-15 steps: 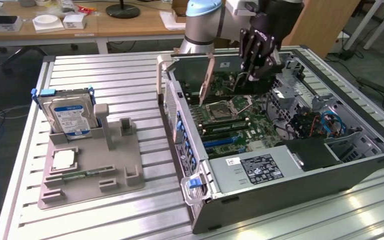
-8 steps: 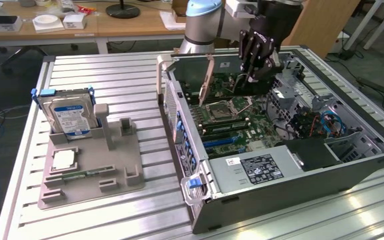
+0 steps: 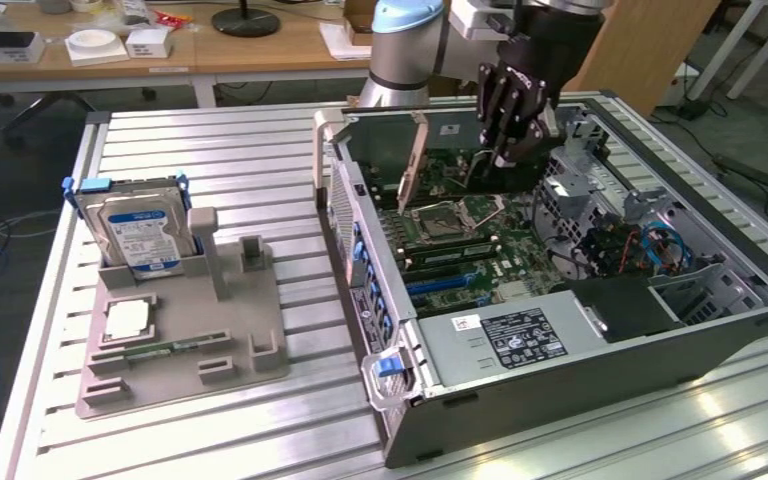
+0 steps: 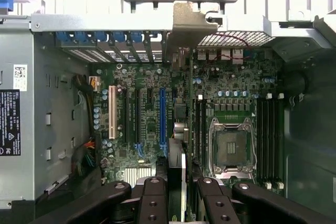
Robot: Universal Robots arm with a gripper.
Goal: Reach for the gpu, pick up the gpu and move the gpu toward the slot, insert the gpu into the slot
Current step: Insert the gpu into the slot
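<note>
Grey parts tray (image 3: 224,320) sits near the slatted metal surface (image 3: 224,140)'s edge on the exterior view's left. Inside the open dark computer case (image 3: 704,345), the black pincer (image 4: 181,195) pinches the thin dark gpu card (image 4: 180,129) upright, I guess so its edge faces the long blue slot (image 4: 163,119) just beside it.

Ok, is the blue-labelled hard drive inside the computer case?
No, the hard drive stands upright in the grey holder outside the computer case, toward the exterior view's left.

Plastic slot (image 4: 162,114), ribbed alu table (image 3: 224,150); matt plastic tray (image 3: 184,340)
</note>
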